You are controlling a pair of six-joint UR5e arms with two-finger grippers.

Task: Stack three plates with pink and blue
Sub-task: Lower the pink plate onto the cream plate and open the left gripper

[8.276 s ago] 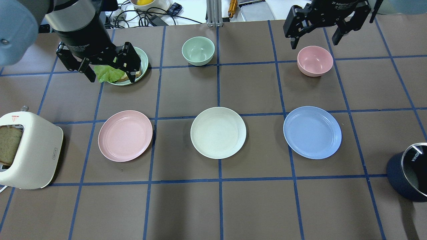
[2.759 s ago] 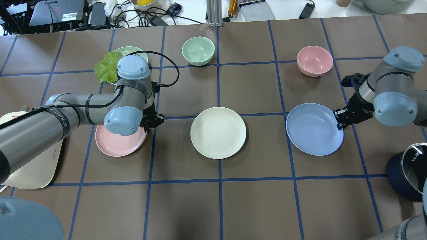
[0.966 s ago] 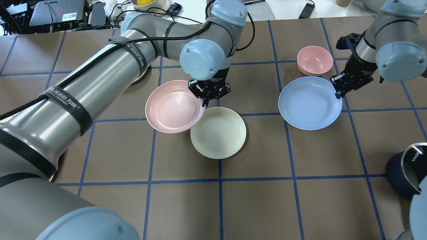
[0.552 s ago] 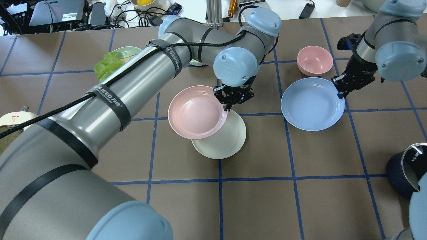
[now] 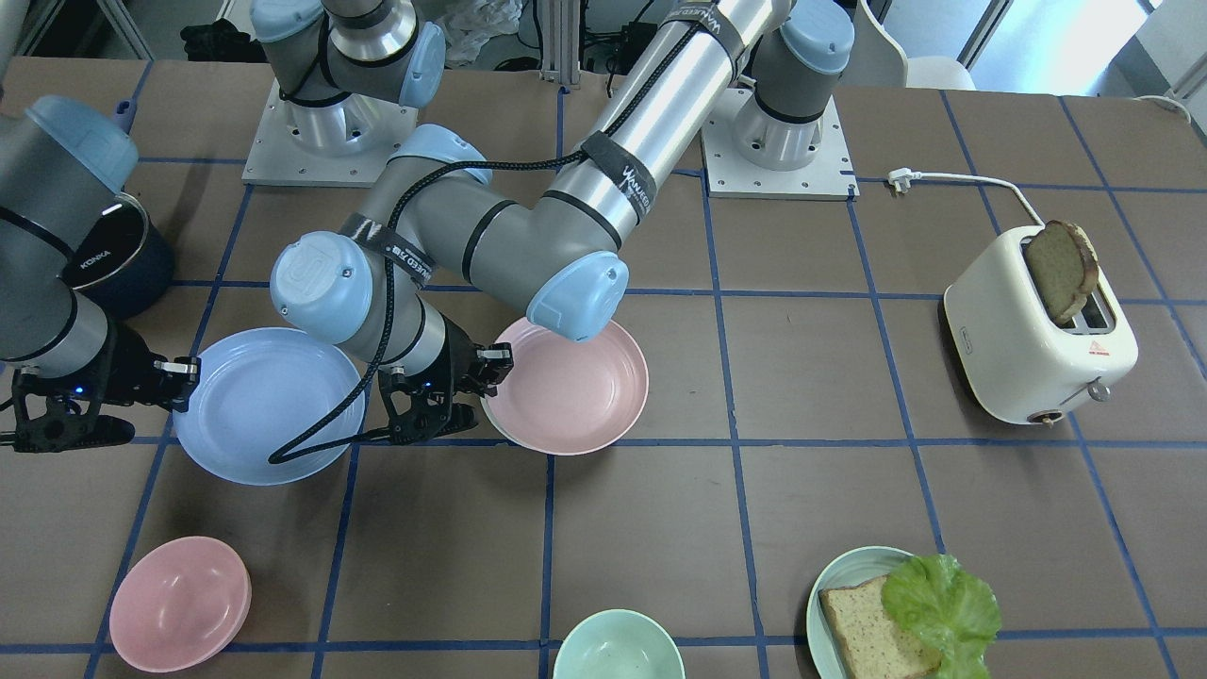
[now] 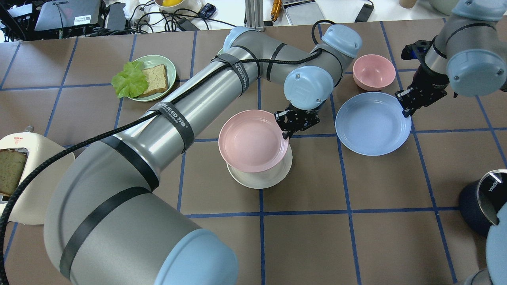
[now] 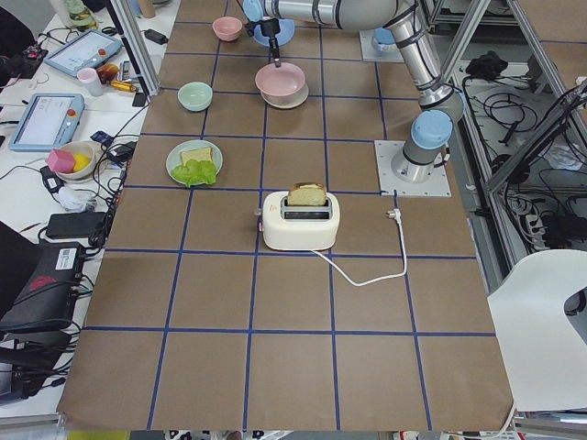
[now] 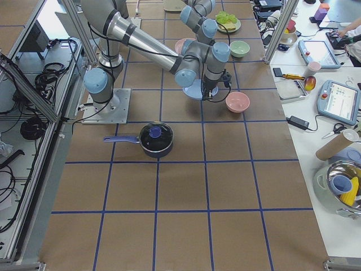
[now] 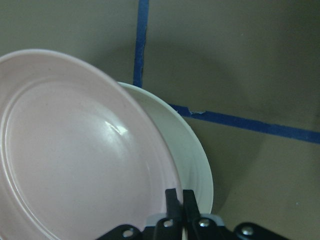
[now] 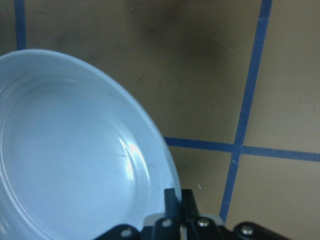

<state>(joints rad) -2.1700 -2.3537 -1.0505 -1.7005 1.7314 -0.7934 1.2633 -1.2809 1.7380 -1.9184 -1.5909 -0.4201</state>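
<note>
Since a moment ago we find the pink plate (image 6: 253, 140) carried further right. It now hangs over the cream plate (image 6: 259, 181) and covers most of it, so that only the cream plate's near rim and right edge show from overhead. Our left pincer (image 6: 286, 133) is pinching the pink plate by its right rim, with the fingers pressed together on the edge (the left wrist view shows the rim clamped between them). We cannot tell whether the two plates touch. The cream plate lies flat on the brown tabletop (image 6: 356, 237), on a crossing of blue tape lines.

The blue plate (image 6: 372, 122) has barely shifted. It sits well apart to the right of the other two, its far edge just beside the pink bowl (image 6: 374, 72). Our right pincer (image 6: 405, 113) is pinching its right rim — the right wrist view shows the fingers closed on that edge.
</note>
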